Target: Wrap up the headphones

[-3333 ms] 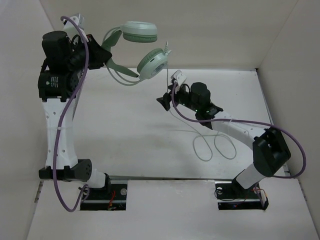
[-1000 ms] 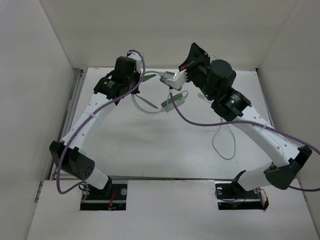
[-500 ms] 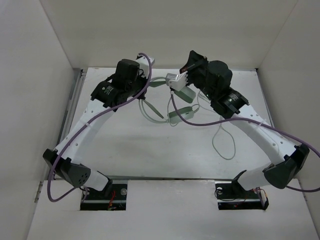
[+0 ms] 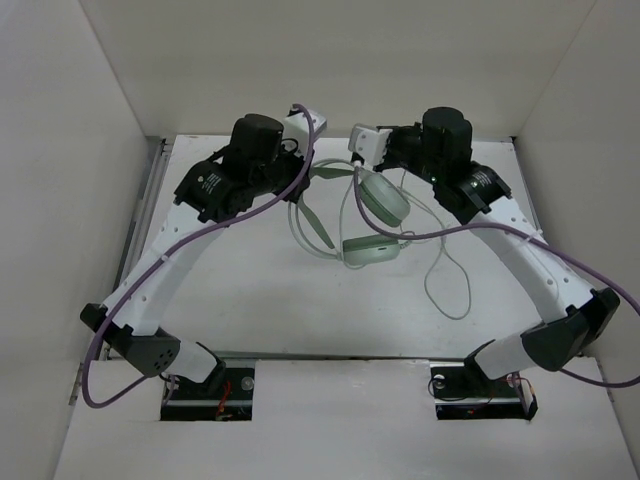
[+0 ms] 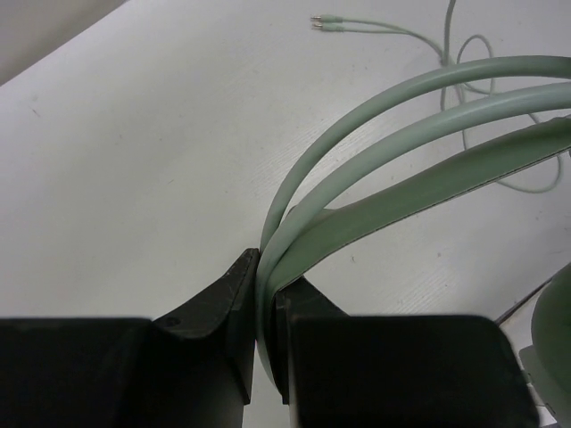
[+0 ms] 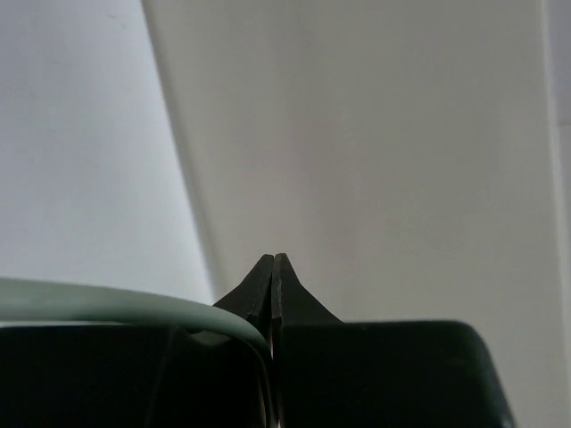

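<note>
L gripper [image 5: 265, 290], left wrist view: jaws clamped on headband [image 5: 401, 96] of headphones [image 5: 428, 192]; both thin bands plus the wide inner strap are pinched between the fingers. Headband arcs off to the right above table [image 5: 134, 160]. One ear cup [image 5: 558, 330] shows at lower right edge. Cable [image 5: 393, 29] lies on table further out, plug ends at top.

Right wrist view: R gripper [image 6: 272, 267] fingers closed, tips touching. Pale cable comes in from left and runs into the gap below the tips, so grip is on cable. Bkgd: white walls [image 6: 375, 134] only.

Top view: headphones hang in the air over rear-centre of table, between both wrists. Upper ear cup [image 4: 385, 200] is tilted. Lower cup [image 4: 372, 250]: contact with the table cannot be told. Cable loop [image 4: 448, 285] lies toward R arm.

Vs. 0.5 s ago: both cups have shifted toward the bases and slightly right, and R wrist has rolled. Vs. 3.3 s ago: L arm holds headphones lower.
</note>
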Robot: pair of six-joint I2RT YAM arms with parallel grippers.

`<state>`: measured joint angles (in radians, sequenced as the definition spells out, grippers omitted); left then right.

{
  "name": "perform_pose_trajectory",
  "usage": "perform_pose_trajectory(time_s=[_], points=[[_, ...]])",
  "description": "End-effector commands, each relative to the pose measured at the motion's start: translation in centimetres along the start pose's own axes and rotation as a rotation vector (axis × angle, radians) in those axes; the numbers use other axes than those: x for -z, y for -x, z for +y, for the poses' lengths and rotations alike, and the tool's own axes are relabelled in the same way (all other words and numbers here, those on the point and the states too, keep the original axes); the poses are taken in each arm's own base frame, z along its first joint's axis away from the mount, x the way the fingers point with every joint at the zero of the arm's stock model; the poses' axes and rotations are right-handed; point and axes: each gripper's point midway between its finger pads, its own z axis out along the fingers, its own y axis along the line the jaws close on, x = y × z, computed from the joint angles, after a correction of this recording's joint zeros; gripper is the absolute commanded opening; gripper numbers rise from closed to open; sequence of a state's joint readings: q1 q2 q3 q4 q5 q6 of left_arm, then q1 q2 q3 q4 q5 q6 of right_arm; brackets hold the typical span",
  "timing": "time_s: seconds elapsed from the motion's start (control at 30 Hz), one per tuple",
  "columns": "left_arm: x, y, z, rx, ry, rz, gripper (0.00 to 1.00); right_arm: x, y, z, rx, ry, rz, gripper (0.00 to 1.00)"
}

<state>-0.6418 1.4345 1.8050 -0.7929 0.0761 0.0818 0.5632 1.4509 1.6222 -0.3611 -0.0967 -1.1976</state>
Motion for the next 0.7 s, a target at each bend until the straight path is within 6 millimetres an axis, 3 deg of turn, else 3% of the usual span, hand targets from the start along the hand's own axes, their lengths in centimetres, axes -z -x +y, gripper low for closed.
perform_pose_trajectory(time_s=[0.0,0.2,0.4,0.67], points=[[3.8,4.6,-1.1,0.01,-0.056,-0.172,0.0,0.6,0.1,0.8,-0.333,0.063,-0.074,0.06],[5.1,6.0,-1.7,0.027,-0.1,-0.209,0.0,1.4,-0.3,2.9,-0.626,0.152,-0.137,0.08],[6.1,8.0,-3.8,0.041,-0.191,-0.245,0.0,1.8,1.3,3.5,-0.833,0.242,-0.229,0.14],[6.5,10.6,-4.4,0.084,-0.236,-0.289,0.0,3.4,5.4,4.5,-1.222,0.437,-0.419,0.23]])
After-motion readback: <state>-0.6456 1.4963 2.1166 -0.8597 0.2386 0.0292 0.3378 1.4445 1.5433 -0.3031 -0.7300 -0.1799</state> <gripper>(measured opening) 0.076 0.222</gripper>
